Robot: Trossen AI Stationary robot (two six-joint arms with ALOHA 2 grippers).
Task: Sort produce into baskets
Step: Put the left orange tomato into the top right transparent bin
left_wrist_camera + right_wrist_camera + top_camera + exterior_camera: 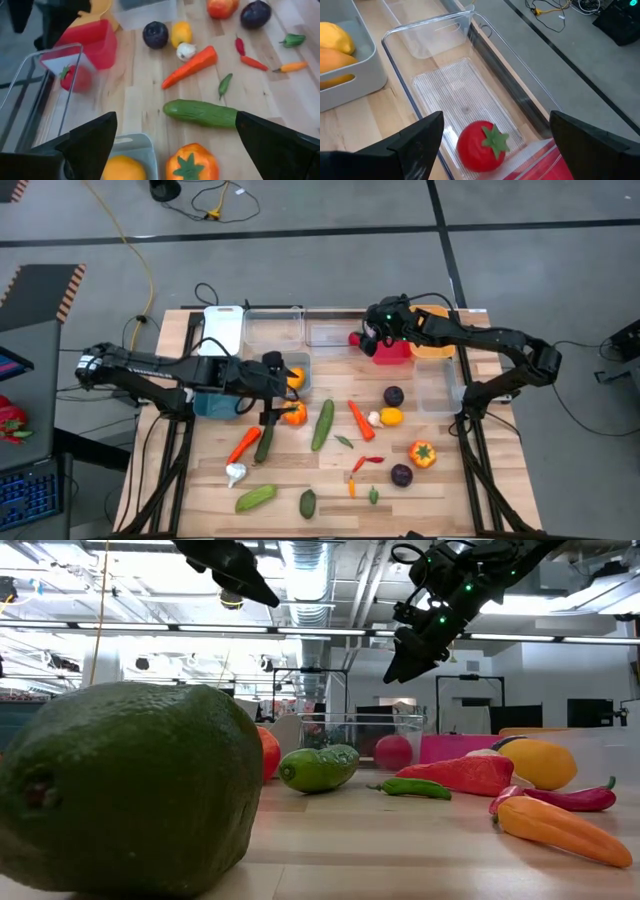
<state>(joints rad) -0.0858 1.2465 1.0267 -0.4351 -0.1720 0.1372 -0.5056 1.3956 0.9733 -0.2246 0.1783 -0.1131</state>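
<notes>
The left gripper [272, 398], fingers spread wide and empty, hangs left of centre in the high view, above the rim of the grey-blue plastic tub [312, 375] and the orange toy pepper with a green stalk [294, 413] on the wooden table [440, 490]. The right gripper [372, 340], equally wide and empty, hovers at upper centre over a clear plastic tub [485, 80] containing a round red toy tomato [480, 145]. The pepper is probably light, rigid, smooth plastic that may slip; grip it across its widest part, not the stalk.
</notes>
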